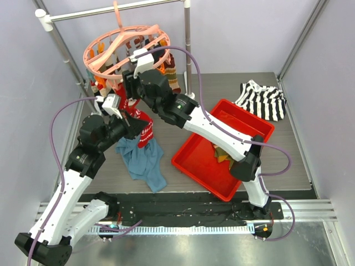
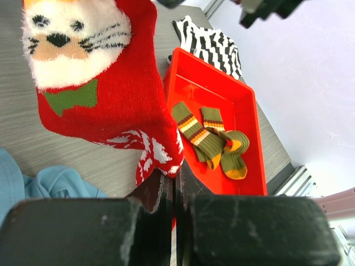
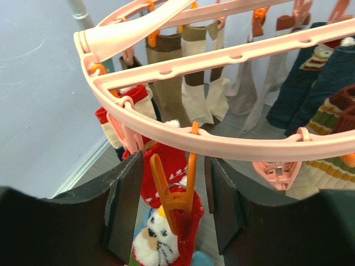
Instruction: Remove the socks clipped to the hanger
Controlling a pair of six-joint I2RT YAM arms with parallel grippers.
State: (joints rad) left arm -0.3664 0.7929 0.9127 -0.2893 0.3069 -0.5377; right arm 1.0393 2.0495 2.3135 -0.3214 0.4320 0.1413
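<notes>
The salmon-pink hanger (image 1: pixel 127 47) hangs from the rail with several socks (image 3: pixel 188 83) clipped round its ring (image 3: pixel 238 147). One red sock (image 1: pixel 145 130) with a white cat face (image 2: pixel 77 39) hangs from an orange clip (image 3: pixel 173 194). My right gripper (image 3: pixel 172 208) is open, with one finger on each side of that clip and not pressing it. My left gripper (image 2: pixel 175 185) is shut on the red sock's lower end (image 2: pixel 161 160), below the hanger. Two olive-orange socks (image 2: pixel 213 138) lie in the red tray (image 2: pixel 247 105).
The red tray (image 1: pixel 191 163) sits right of centre on the table. A plain blue cloth (image 1: pixel 145 163) lies under the left arm. A black-and-white striped garment (image 1: pixel 263 100) lies at the back right. The grey rail (image 1: pixel 111 11) and its uprights stand behind the hanger.
</notes>
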